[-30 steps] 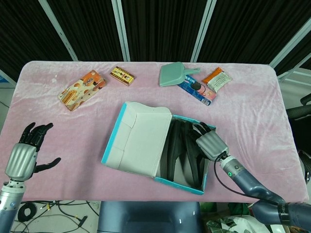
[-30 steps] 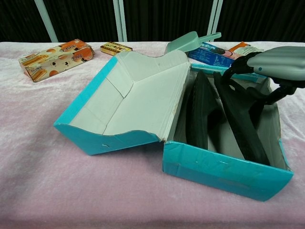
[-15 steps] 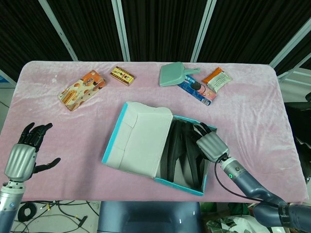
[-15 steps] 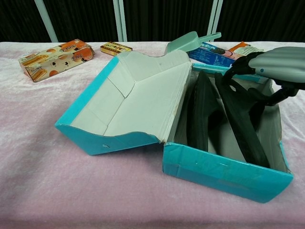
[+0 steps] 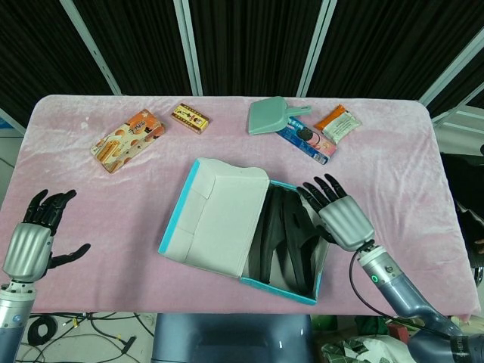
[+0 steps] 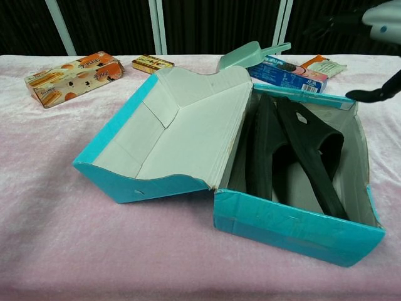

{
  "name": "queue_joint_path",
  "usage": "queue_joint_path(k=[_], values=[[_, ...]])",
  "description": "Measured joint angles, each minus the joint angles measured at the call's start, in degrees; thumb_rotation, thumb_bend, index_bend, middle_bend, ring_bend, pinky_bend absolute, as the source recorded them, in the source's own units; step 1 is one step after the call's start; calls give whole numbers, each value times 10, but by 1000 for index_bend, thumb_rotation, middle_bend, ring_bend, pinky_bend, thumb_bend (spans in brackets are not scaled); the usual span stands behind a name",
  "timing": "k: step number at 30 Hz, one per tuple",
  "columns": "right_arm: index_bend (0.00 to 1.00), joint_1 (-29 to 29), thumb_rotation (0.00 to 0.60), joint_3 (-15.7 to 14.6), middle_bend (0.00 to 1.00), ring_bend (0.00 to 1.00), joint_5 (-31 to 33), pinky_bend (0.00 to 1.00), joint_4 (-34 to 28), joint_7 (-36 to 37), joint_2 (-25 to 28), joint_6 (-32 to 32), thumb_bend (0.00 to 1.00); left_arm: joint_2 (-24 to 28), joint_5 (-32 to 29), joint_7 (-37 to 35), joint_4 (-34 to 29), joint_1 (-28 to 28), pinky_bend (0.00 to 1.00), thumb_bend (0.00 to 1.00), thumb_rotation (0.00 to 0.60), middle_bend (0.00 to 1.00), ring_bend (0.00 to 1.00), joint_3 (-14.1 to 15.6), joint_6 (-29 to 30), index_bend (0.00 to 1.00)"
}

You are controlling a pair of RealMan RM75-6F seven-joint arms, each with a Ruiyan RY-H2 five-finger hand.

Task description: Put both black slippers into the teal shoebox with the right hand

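The teal shoebox (image 5: 291, 286) (image 6: 294, 224) sits at mid-table with its white-lined lid (image 5: 219, 219) (image 6: 175, 132) thrown open to the left. Both black slippers (image 5: 286, 242) (image 6: 294, 150) lie side by side inside it. My right hand (image 5: 340, 215) (image 6: 382, 19) hovers above the box's right edge, fingers spread, holding nothing and clear of the slippers. My left hand (image 5: 34, 234) is at the table's near left edge, fingers apart and empty.
Along the far side lie an orange biscuit box (image 5: 127, 140) (image 6: 72, 75), a small yellow-brown box (image 5: 190, 117) (image 6: 152, 63), a mint dustpan (image 5: 272, 116) (image 6: 250, 55), a blue cookie pack (image 5: 305, 141) (image 6: 285, 69) and an orange snack packet (image 5: 337, 123) (image 6: 319, 64). Pink cloth (image 5: 393, 174) covers the table.
My right hand has let go of the slipper in the box, lifted up and to the right, and spread its fingers. The slipper lies on its side. The left hand barely moved.
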Motion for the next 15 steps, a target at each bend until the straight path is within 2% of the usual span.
queue_joint_path(k=[8,15], values=[[17,-88,600,14,36,0,-11,36,18,28,0,157,288,-16,-20,50,14,16,66,9,600,156,123,-6,20,5],[9,-176,600,1,26,0,-16,36,50,31,2,252,287,-19,-35,79,22,39,52,9,600,155,123,-2,38,5]])
